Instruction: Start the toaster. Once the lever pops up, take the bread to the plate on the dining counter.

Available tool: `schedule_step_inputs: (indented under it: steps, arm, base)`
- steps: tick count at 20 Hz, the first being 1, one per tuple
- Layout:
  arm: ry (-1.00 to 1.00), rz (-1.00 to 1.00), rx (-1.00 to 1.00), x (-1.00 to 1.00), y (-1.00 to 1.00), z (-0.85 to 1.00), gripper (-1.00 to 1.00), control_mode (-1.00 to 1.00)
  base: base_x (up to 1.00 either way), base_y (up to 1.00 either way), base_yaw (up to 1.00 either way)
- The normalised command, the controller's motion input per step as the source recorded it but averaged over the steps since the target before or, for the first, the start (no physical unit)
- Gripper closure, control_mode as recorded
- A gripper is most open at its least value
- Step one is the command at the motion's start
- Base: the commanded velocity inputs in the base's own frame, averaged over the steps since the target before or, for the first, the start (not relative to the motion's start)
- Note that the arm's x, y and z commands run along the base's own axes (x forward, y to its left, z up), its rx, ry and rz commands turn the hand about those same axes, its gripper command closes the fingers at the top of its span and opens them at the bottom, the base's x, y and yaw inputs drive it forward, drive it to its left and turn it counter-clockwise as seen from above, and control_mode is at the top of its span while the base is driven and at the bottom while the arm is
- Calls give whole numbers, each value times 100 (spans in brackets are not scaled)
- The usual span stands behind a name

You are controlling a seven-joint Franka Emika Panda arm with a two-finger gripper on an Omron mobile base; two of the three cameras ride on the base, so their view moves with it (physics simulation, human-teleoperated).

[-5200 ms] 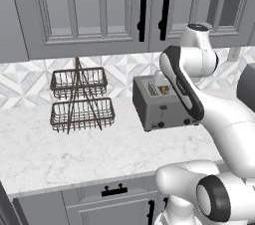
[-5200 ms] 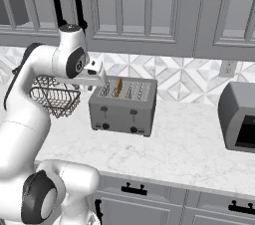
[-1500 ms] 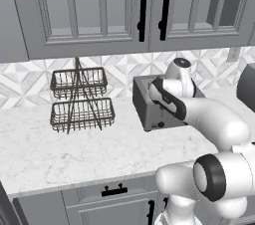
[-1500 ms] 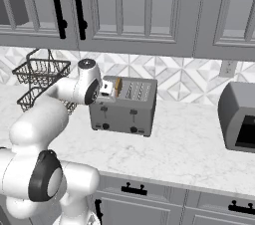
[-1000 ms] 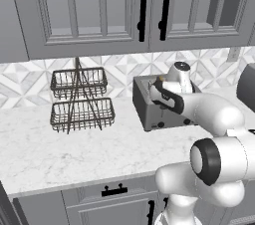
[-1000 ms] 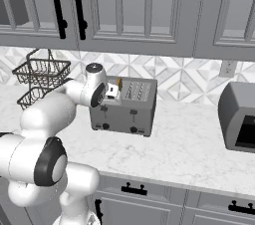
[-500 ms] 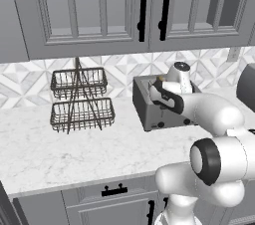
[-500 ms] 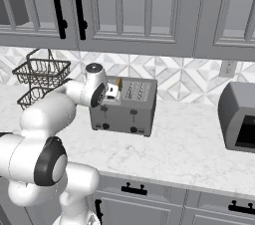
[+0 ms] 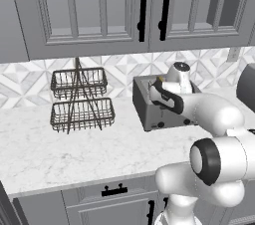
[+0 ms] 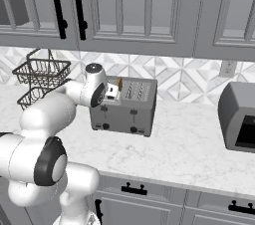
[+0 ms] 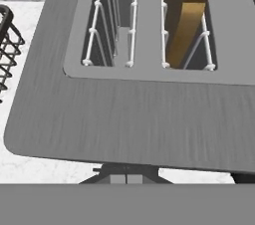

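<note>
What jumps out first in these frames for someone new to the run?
The white arm bent over the grey toaster on the marble counter, its gripper at the toaster's front end. In the hand view, a tan slice of bread stands in one slot; the other slot is empty. A two-tier wire basket stands left of the toaster, under grey cabinets with black handles.

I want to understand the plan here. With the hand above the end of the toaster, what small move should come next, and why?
Probably press straight down on the lever. The jaws are shut and poised above the front end of the toaster, the lever sits just below the toaster's edge in the hand view, and the bread stands in one slot, so toasting seems not yet started.
</note>
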Motion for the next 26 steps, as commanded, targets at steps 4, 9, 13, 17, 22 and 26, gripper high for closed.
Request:
schedule_step_inputs:
  steps: [4, 9, 13, 17, 22, 26]
  arm:
    - [0, -6, 0, -12, 0, -7, 100, -100]
    - [0, -11, 0, -21, 0, 0, 100, -100]
    - [0, -6, 0, 27, 0, -6, 100, -100]
    - [0, 0, 0, 43, 1, -10, 100, -100]
    - [3, -1, 0, 8, 0, -14, 100, -100]
    - [2, -5, 0, -1, 0, -39, 100, -100]
  base:
    - [0, 0, 0]
    - [0, 0, 0]
    - [0, 0, 0]
    - [0, 0, 0]
    - [0, 0, 0]
    - [0, 0, 0]
